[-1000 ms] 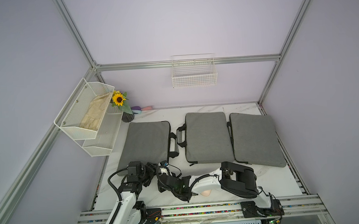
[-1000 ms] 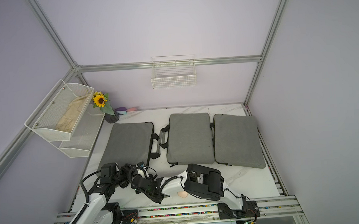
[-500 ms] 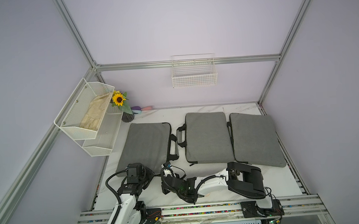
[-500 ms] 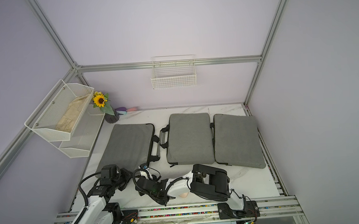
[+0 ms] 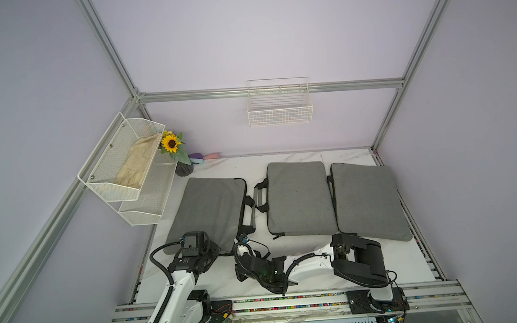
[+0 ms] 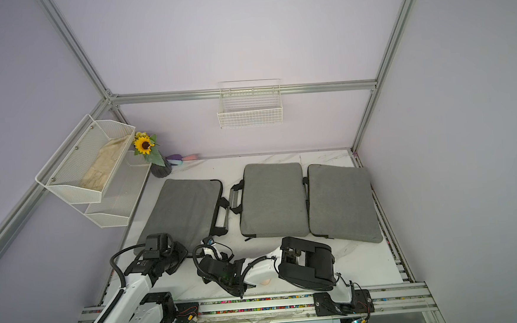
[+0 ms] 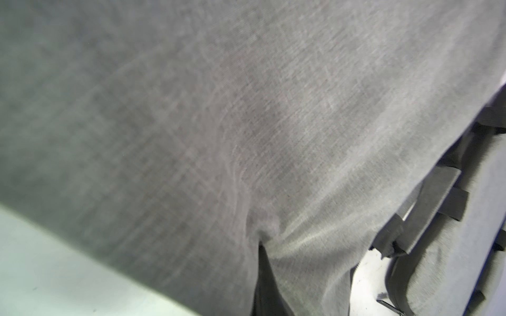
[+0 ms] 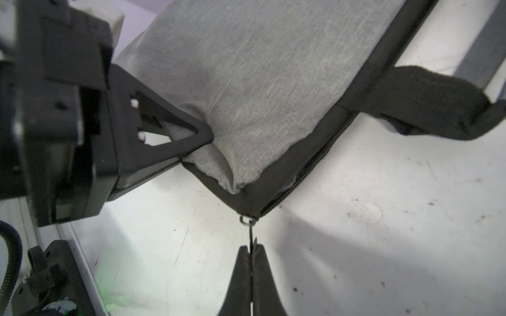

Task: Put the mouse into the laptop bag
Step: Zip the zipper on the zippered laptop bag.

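Desk [image 5: 380, 262]: white marble top carrying three grey bags flat in a row.
- Laptop bag [image 5: 211, 208] at 9 o'clock, handle side facing the centre.
- Centre bag [image 5: 299, 196] at 12 o'clock.
- Far bag [image 5: 367, 198] at 3 o'clock, touching the centre bag.

Left pincer [image 8: 204, 136]: tips together, pinching a fold of the laptop bag's grey fabric just beside its near corner. The cloth puckers at the tips. In the left wrist view the fabric [image 7: 246, 123] fills nearly the whole frame.

Right pincer [image 8: 250, 250]: clamped on the thin metal zipper pull [image 8: 249, 228]. The pull hangs from the slider, which sits at the bag's near corner where the black trim turns. The pull is taut between slider and tips.

Mouse [image 6: 266, 281]: pale peach, on the bare desk at 6 o'clock near the front rail, outside all the bags. Only a sliver shows in a top view, as the right arm's white link covers the rest.

Surroundings: sunflower [image 5: 170, 143] in a dark vase at 11 o'clock, and a white wire basket [image 5: 280, 111] on the back wall at 12 o'clock.
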Controlling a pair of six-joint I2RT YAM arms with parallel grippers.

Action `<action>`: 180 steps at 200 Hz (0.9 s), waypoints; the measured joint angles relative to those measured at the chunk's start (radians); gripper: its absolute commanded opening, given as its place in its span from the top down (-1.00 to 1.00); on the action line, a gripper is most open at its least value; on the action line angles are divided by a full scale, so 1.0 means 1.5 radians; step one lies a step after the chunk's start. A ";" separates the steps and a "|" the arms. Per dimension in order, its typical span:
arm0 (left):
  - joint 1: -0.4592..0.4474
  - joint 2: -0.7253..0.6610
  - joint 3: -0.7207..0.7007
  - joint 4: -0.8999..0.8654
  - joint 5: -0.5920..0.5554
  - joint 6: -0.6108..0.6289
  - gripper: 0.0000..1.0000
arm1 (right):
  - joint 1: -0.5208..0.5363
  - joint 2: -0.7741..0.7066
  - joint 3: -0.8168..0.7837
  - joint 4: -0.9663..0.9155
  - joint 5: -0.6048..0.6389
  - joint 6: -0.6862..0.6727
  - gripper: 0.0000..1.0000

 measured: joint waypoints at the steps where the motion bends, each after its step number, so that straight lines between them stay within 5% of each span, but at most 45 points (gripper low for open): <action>1: 0.001 0.003 0.003 -0.001 -0.001 0.002 1.00 | 0.001 0.001 0.002 0.000 -0.001 0.000 1.00; 59: 0.044 0.121 0.081 -0.039 -0.054 0.026 0.95 | 0.026 0.095 0.090 0.027 -0.017 -0.024 1.00; 111: 0.077 0.126 0.098 -0.053 -0.092 0.026 -0.42 | 0.027 0.137 0.146 0.041 -0.051 -0.031 1.00; 131: 0.078 0.062 0.096 -0.051 -0.080 0.020 -0.59 | 0.030 0.140 0.153 0.043 -0.080 -0.035 1.00; 180: 0.081 -0.092 0.011 -0.066 0.008 0.005 -0.59 | 0.024 0.141 0.139 0.060 -0.110 -0.035 1.00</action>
